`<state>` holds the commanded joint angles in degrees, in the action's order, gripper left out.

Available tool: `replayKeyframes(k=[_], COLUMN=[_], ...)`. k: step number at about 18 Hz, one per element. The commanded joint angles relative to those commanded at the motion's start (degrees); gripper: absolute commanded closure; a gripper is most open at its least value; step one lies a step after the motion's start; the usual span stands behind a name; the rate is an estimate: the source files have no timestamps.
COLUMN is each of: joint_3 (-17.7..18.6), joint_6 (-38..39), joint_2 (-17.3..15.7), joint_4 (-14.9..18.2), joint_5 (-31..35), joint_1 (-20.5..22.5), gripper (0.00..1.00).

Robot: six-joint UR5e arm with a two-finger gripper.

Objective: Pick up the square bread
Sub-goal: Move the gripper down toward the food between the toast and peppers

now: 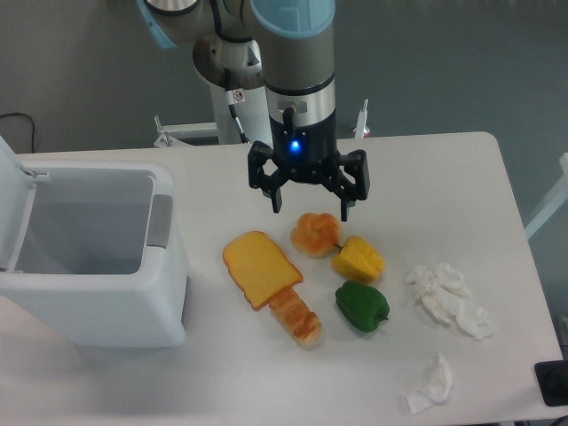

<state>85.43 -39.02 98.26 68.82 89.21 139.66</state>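
Note:
The square bread (260, 267) is a flat orange-yellow slice with a darker crust, lying on the white table left of centre. My gripper (311, 209) hangs open above the table, its fingers spread wide, with nothing between them. It stands up and to the right of the slice, just above a round bun (315, 233), and is apart from the bread.
A long croissant-like roll (296, 317) touches the slice's lower right corner. A yellow pepper (358, 259) and a green pepper (361, 306) lie to the right. Crumpled tissues (448, 297) are farther right. A white open bin (89, 253) stands at the left.

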Motion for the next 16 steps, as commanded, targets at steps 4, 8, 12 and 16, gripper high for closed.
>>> replayKeyframes(k=[4,8,12,16], joint_3=[0.17,1.4,2.28,2.46], joint_6=[0.09,1.58,3.59,8.6], joint_2=[0.35,2.02,3.95,6.58], joint_4=[-0.09,0.0,-0.09,0.0], joint_5=[0.53,0.26,0.44,0.18], joint_1=[-0.18,0.35,0.61,0.44], gripper=[0.0,0.0,0.0,0.0])
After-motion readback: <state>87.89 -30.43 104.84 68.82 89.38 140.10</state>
